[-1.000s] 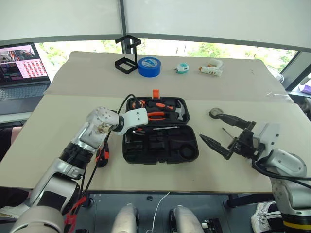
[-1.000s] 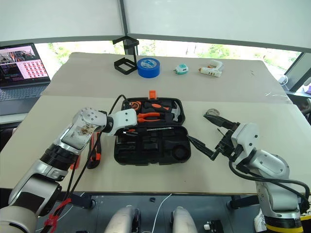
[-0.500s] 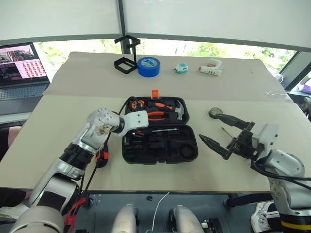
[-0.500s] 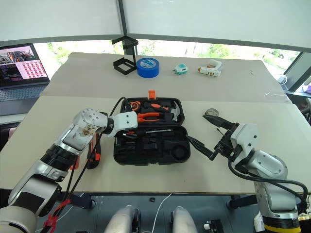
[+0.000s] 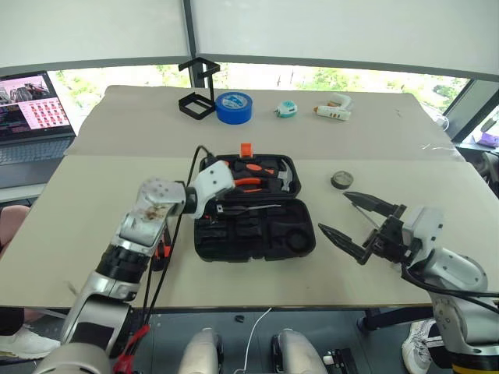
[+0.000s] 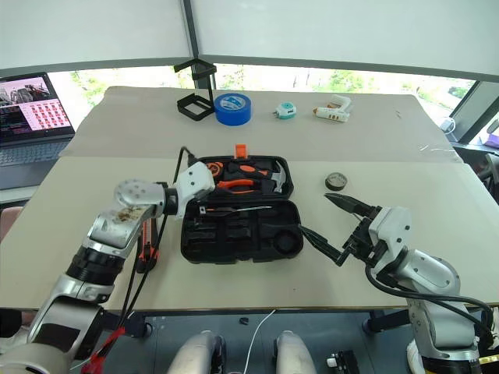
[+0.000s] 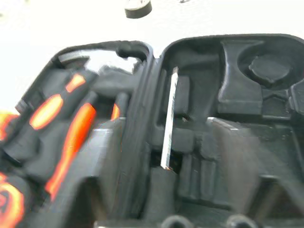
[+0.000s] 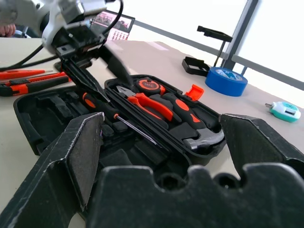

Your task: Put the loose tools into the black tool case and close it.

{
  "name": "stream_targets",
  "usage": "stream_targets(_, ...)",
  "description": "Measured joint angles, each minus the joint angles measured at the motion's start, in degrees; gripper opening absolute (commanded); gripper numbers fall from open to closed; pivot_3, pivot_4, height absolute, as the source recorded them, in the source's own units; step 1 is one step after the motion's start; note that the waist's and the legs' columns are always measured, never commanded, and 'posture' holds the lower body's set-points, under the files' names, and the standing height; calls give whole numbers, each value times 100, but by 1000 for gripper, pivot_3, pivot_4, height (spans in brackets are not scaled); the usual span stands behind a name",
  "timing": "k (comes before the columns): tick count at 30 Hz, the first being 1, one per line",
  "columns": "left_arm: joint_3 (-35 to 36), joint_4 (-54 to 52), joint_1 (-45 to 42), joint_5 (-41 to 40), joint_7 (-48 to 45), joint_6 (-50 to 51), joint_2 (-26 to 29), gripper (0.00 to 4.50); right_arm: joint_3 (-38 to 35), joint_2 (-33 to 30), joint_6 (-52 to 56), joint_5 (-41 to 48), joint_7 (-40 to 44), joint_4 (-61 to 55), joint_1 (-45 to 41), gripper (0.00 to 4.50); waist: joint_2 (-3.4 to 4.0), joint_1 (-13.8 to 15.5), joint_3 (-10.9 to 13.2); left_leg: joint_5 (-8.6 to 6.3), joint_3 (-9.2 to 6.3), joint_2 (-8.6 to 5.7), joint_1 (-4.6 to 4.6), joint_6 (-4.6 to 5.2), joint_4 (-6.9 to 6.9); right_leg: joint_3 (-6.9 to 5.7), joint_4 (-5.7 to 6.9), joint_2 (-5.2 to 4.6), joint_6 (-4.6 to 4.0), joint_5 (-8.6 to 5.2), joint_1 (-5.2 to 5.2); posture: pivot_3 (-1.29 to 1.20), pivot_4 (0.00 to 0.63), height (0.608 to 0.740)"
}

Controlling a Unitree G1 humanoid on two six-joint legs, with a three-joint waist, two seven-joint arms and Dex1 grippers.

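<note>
Left of the black tool case (image 6: 238, 209), two loose tools (image 8: 31, 80) lie on the table. Over the case's left edge, the left gripper (image 8: 92, 71) stands apart above a screwdriver (image 8: 118, 118) seated in its slot, evidently just placed. Right of the case, the right gripper (image 6: 331, 230) waits, spread wide and empty.

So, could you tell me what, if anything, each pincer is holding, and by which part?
Nothing is held. The right pincer stands open and empty; the left pincer is spread above the screwdriver lying in the black tool case.
</note>
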Motion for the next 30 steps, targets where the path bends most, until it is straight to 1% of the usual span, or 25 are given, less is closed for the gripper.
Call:
stream_targets(1, 29, 57, 80, -3, 85, -1, -4, 1211, 0, 8, 0, 0, -3, -4, 36, 4500, 0, 9, 0, 0, 0, 0, 0, 0, 1, 0, 0, -1, 0, 0, 0, 0, 150, 740)
stream_targets(3, 81, 187, 137, -2, 268, -44, -55, 542, 0, 35, 0, 0, -4, -6, 121, 4500, 0, 43, 0, 0, 2, -4, -3, 0, 2, 0, -2, -4, 3, 1, 1, 0, 150, 740)
stream_targets(4, 111, 256, 142, 0, 387, -93, -118, 119, 0, 49, 0, 1, -2, -11, 155, 4500, 0, 69, 0, 0, 4, -5, -4, 0, 4, 1, -5, -5, 6, 3, 2, 0, 150, 740)
stream_targets(5, 114, 300, 142, 2, 463, -128, -164, 22, 0, 49, 0, 1, 1, -19, 175, 4500, 0, 77, 0, 0, 5, -7, -7, 1, 5, 3, -7, -5, 7, 3, 4, 0, 150, 740)
stream_targets(10, -58, 555, 136, 18, 586, -176, -440, 22, -7, 49, 0, 1, 10, -32, 207, 4500, 0, 72, 0, -2, 11, -8, -7, 3, 6, 10, -9, -2, 12, 7, 3, 0, 150, 740)
stream_targets(18, -278, 749, 43, 202, 722, -239, -564, 22, -16, 49, 0, -1, 7, -29, 215, 4500, 3, 86, -4, -2, 13, -11, 5, 4, 6, 14, -9, -3, 13, 7, 17, 0, 150, 740)
stream_targets(20, -319, 801, -2, 242, 770, -131, -581, 22, -17, 51, 0, -3, 1, -29, 237, 4500, 6, 88, -9, -3, 14, -12, 21, 6, 5, 15, -11, -3, 14, 6, 32, 0, 150, 740)
stream_targets(23, -301, 813, 30, 221, 817, -45, -670, 22, -20, 105, 0, -4, -21, -29, 295, 4500, 27, 88, -22, -16, 16, -10, 87, 23, -2, 14, -30, -5, 20, 1, 103, 0, 150, 740)
stream_targets(25, -112, 798, 180, 62, 821, -165, -705, 522, -61, 108, 0, -3, -32, -31, 328, 4500, 32, 78, -25, -17, 13, -9, 86, 24, -4, 22, -31, -7, 20, 1, 98, 0, 150, 740)
stream_targets(26, 23, 768, 308, -100, 777, -270, -721, 632, -119, 107, 0, -1, -33, -30, 364, 4500, 32, 69, -25, -18, 11, -6, 85, 26, -4, 26, -30, -6, 19, 1, 95, 0, 150, 740)
stream_targets(28, 281, 641, 595, -422, 570, -496, -660, 1375, -344, 80, 0, 9, -29, -21, 454, 4500, 33, 55, -23, -18, 13, -6, 74, 27, -6, 29, -30, -6, 19, 2, 82, 0, 150, 740)
stream_targets(30, 652, 378, 848, -786, 313, -800, -479, 2085, -639, -7, -4, 15, -7, 69, 645, 4500, 31, 41, -22, -19, 13, -2, 72, 28, -10, 30, -30, -4, 18, 2, 77, 0, 150, 740)
